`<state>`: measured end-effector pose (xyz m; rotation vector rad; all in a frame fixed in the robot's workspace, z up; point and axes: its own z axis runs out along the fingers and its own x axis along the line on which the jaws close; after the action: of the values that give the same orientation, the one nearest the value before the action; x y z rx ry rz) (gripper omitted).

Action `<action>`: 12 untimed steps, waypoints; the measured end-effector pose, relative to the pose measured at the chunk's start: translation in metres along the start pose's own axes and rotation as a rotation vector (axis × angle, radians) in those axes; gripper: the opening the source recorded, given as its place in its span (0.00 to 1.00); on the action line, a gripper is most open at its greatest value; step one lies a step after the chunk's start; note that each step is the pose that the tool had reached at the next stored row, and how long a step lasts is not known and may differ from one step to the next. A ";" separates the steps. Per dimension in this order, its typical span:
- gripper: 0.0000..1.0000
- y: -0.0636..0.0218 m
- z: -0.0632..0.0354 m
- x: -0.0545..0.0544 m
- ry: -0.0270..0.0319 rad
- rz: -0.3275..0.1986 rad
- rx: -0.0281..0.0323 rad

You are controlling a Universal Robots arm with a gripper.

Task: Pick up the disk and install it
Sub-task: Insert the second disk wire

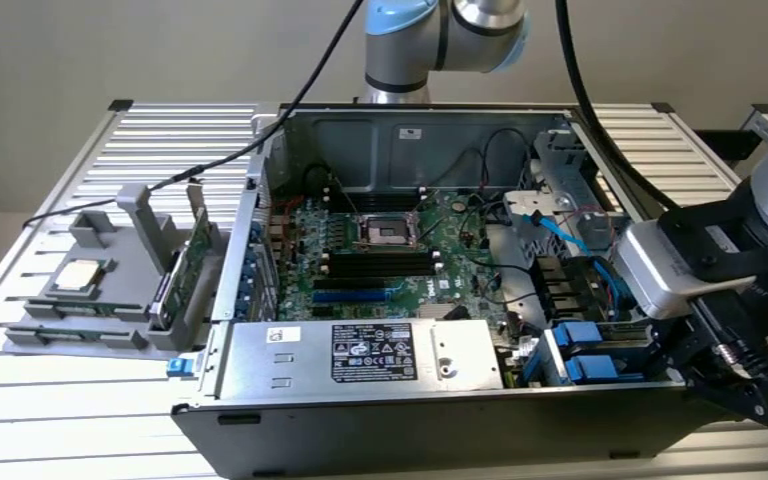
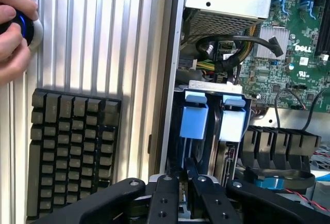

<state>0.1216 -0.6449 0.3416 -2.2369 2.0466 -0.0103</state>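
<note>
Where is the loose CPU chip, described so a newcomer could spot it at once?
Start from the open computer case on the slatted table; outside its wall, on the exterior view's left, stands a grey holder. The CPU chip lies flat on that holder: small, square and silver, unlike the green circuit card standing on edge beside it.

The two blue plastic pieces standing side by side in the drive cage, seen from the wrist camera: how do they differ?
The darker blue carrier tab is a deep, saturated blue; the paler blue carrier tab beside it looks washed-out, almost white. The darker one lies nearer the case wall, the paler one nearer the motherboard. Both stand upright in the same cage, with matching folded tops.
</note>
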 end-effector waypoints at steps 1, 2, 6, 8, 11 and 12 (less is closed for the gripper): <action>0.16 0.0000 0.0000 0.000 0.0000 0.000 0.0000; 0.16 0.0000 0.0000 0.000 0.0000 0.000 0.0000; 0.16 0.0000 0.0000 0.000 0.0000 0.000 0.0000; 0.16 0.0000 0.0000 0.000 -0.0001 0.000 0.0000; 0.16 0.0000 0.0000 0.000 0.0000 0.000 0.0000; 0.16 0.0000 0.0000 0.000 0.0000 0.000 0.0000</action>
<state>0.1216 -0.6449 0.3416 -2.2369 2.0466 -0.0102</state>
